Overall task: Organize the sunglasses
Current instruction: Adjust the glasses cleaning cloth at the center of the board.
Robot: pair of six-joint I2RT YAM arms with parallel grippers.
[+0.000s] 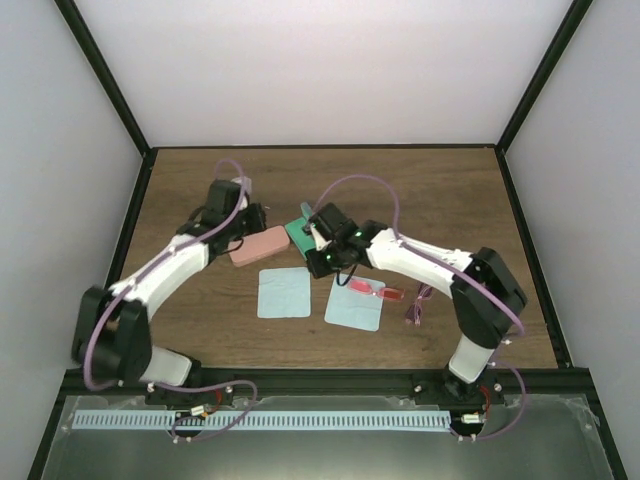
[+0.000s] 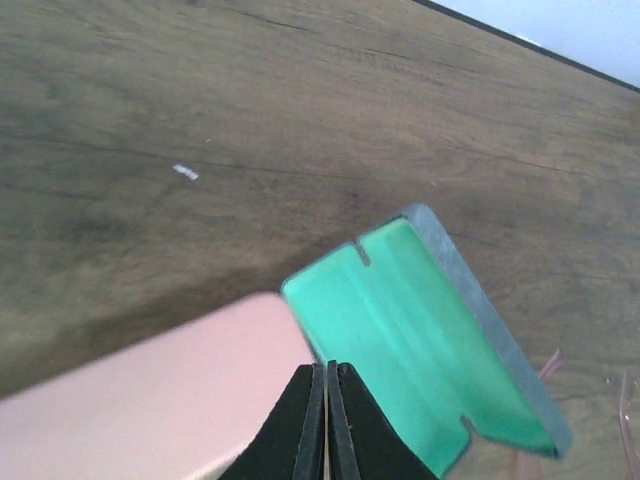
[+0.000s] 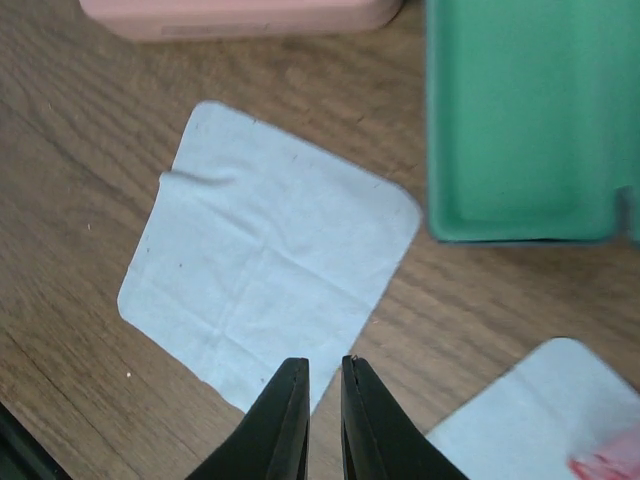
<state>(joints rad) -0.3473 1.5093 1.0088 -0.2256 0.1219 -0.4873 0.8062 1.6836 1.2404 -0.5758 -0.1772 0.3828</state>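
The red-lensed sunglasses (image 1: 368, 290) lie on the right pale blue cloth (image 1: 355, 303); a red corner of them (image 3: 612, 463) shows in the right wrist view. The pinkish-purple sunglasses (image 1: 418, 303) lie on the wood to the right of that cloth. My left gripper (image 1: 255, 228) (image 2: 327, 368) is shut on nothing and hangs over the seam between the pink case (image 2: 150, 400) and the open green-lined case (image 2: 410, 340). My right gripper (image 1: 318, 264) (image 3: 325, 362) is shut to a narrow slit with nothing in it, above the far right corner of the left cloth (image 3: 260, 260).
The pink case (image 1: 258, 245) lies closed beside the open green-lined case (image 1: 298, 232) at mid-table. The left cloth (image 1: 284, 292) lies flat in front of them. Dark frame posts and pale walls bound the wooden table (image 1: 450, 190).
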